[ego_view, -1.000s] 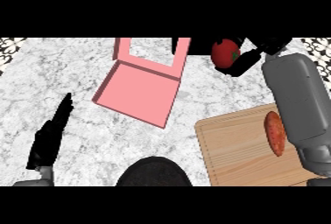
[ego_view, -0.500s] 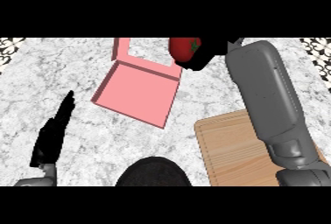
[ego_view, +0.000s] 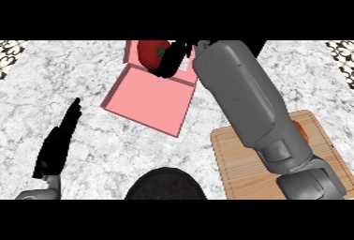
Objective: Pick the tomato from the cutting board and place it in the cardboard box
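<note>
The red tomato [ego_view: 151, 52] with a green stem is held over the far part of the pink box [ego_view: 149, 101], near the top of the head view. My right hand [ego_view: 174, 58] is curled round the tomato's right side, its grey forearm stretching up from the lower right. The wooden cutting board [ego_view: 235, 164] lies at the lower right, largely covered by that forearm. A reddish item [ego_view: 299, 130] peeks out at the board's right side. My left hand [ego_view: 56, 143] rests at the lower left, fingers straight and pointing up.
The box's open lid [ego_view: 130, 50] stands at its far edge. Marble counter [ego_view: 69, 70] surrounds the box. A dark round shape [ego_view: 166, 183] sits at the bottom centre.
My right hand has carried the tomato leftward, from right of the box to over its far part. The forearm swung left with it. The left hand has not moved.
</note>
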